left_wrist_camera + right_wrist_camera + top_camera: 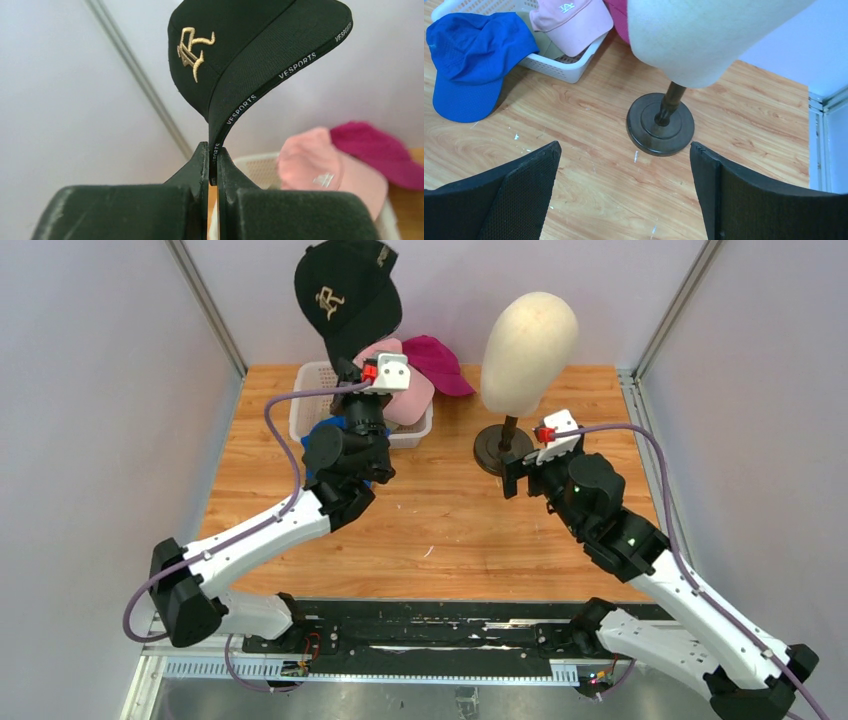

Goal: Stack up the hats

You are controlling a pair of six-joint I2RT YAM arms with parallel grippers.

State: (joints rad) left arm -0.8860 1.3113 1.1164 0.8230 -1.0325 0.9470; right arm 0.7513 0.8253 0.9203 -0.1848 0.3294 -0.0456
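**Black cap aloft, bare head off to its right**

Left gripper [212, 150]: pinched tight on the brim edge of the black cap [240, 45]. Holds it high above the white basket [305, 400], brim rising from the jaws, gold logo on the crown. Below and just right: pink cap [405, 390] in the basket, magenta cap [440, 360] beside it. Blue cap [469, 65] on the table against the basket. Further right: mannequin head [530, 350], bare, likely the stacking spot, rightward and slightly down from the held cap. Right gripper [625, 150]: spread wide, holding nothing, near the stand [660, 125].
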